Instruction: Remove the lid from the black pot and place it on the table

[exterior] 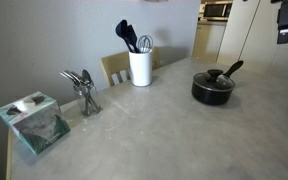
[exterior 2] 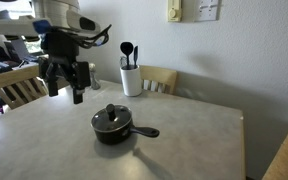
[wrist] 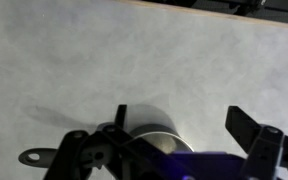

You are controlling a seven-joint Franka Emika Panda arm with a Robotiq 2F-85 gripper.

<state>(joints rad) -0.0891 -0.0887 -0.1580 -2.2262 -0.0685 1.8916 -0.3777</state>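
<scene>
The black pot (exterior: 212,90) sits on the light grey table (exterior: 154,120) with the glass lid (exterior: 213,77) on it; its long handle points up and to the right. In the other exterior view the pot (exterior 2: 112,127) carries the lid (exterior 2: 111,117), and the handle points right. My gripper (exterior 2: 67,82) hangs open and empty above the table (exterior 2: 194,130), to the left of the pot and well apart from it. It also shows at the top right edge (exterior: 286,22). In the wrist view the open fingers (wrist: 184,125) frame part of the pot with its lid.
A white utensil holder (exterior: 141,66) with black utensils stands at the back, also seen by the wall (exterior 2: 131,80). A glass holder with spoons (exterior: 85,92) and a tissue box (exterior: 34,122) stand near one table end. Wooden chairs (exterior 2: 162,80) flank the table.
</scene>
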